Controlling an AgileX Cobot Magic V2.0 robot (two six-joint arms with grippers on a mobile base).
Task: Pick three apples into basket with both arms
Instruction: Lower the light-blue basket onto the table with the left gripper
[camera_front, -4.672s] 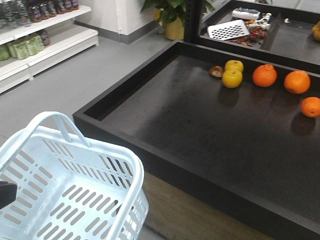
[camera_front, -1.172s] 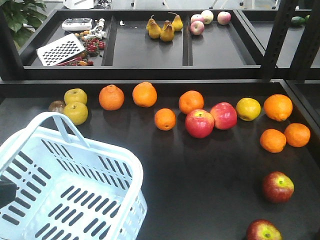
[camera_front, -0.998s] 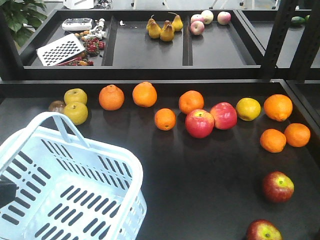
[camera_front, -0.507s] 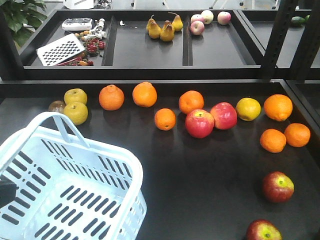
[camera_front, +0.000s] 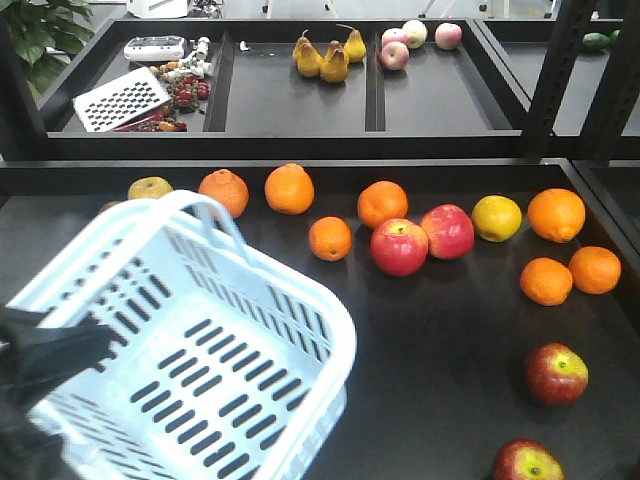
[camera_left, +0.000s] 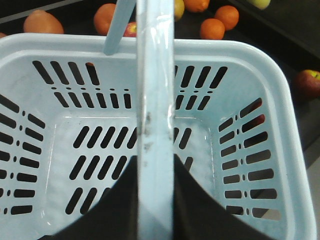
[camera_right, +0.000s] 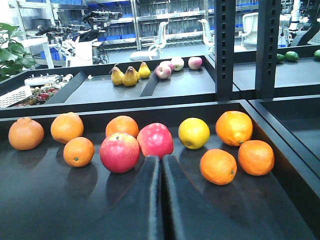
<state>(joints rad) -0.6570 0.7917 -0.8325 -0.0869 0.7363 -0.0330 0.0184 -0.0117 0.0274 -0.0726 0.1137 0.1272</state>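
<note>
Left gripper (camera_left: 155, 167) clamped around the pale blue basket (camera_front: 338, 330) handle (camera_left: 155, 75), basket above the black tray (camera_front: 440, 330), right gripper (camera_right: 161, 165) pressed closed, holding nothing, dark red apple (camera_front: 556, 373) on the tray, apart from the basket.

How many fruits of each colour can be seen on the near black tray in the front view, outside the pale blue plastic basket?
Round orange fruits: 7
Bright pinkish-red apples: 2
Dark maroon-red apples with yellow-green patches: 2
Round yellow fruits: 2, one partly behind the pale blue plastic basket
Total: 13
</note>
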